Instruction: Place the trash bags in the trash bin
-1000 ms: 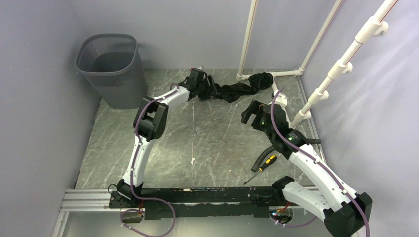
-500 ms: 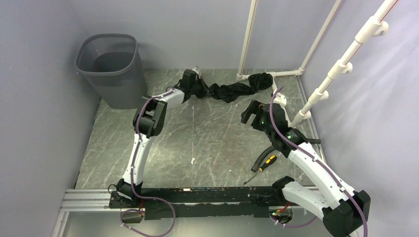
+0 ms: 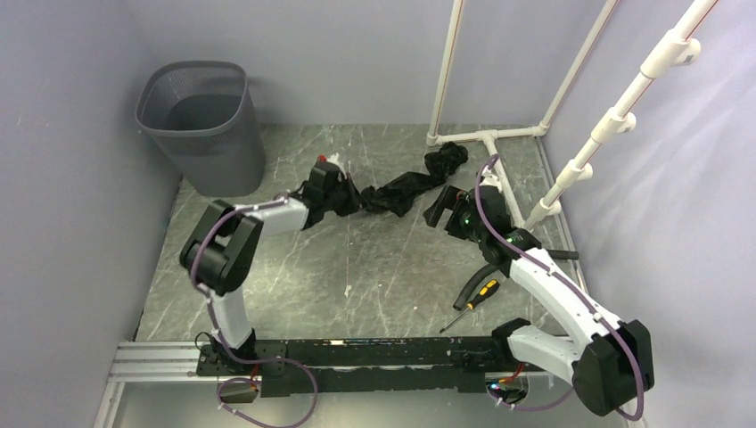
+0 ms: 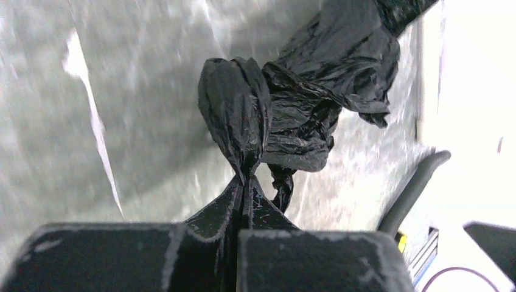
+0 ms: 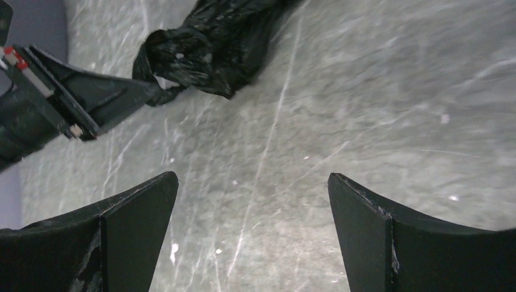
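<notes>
A crumpled black trash bag (image 3: 406,185) stretches in a long strip across the grey marbled table, from the white pipe frame toward the left arm. My left gripper (image 3: 346,200) is shut on the bag's near end; in the left wrist view the film (image 4: 286,91) bunches out from the pinched fingertips (image 4: 244,182). The same bag (image 5: 213,39) shows in the right wrist view at the top. My right gripper (image 5: 252,182) hangs open over bare table, just right of the bag (image 3: 437,209). The dark grey mesh trash bin (image 3: 201,125) stands upright at the back left.
A white pipe frame (image 3: 486,134) runs along the back right of the table, with tall pipes rising from it. A yellow-handled screwdriver (image 3: 472,299) and a black rubber hose (image 3: 477,275) lie near the right arm. Grey walls close in the left and back sides.
The left gripper shut on the bag's end and pulled it forward and left, dragging the strip away from the pipe frame. The right arm shifted slightly left, still open.
</notes>
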